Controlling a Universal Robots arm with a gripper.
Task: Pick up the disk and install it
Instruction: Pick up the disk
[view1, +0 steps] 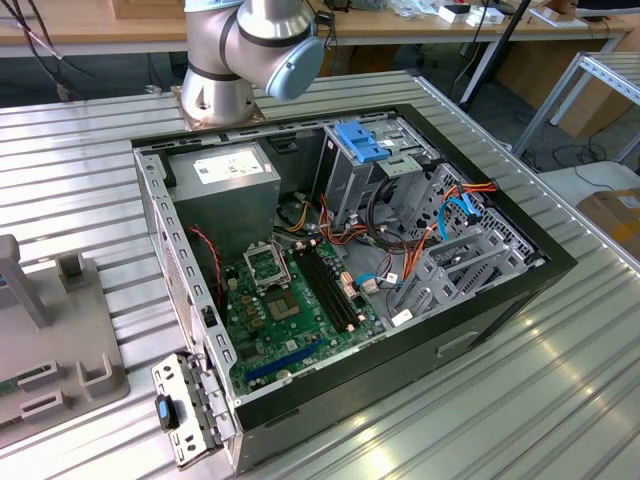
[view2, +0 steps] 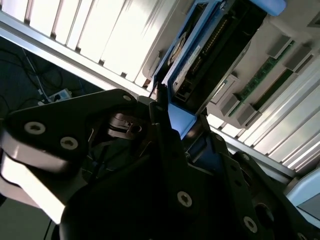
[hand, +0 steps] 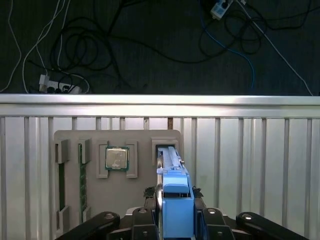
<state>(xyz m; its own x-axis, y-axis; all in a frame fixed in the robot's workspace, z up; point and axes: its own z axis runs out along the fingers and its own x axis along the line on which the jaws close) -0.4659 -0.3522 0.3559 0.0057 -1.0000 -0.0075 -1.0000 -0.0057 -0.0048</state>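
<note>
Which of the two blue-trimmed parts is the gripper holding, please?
The disk, framed in blue; the blue bracket merely sits atop the metal cage.

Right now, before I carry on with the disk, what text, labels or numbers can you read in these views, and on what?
No text can be read well enough to quote.
Power supply white label, exterior view: print too small to read.
Disk label, second wrist view: seen at a steep angle, unreadable.
Processor chip in the grey fixture tray, first wrist view: markings too faint to read.
</note>
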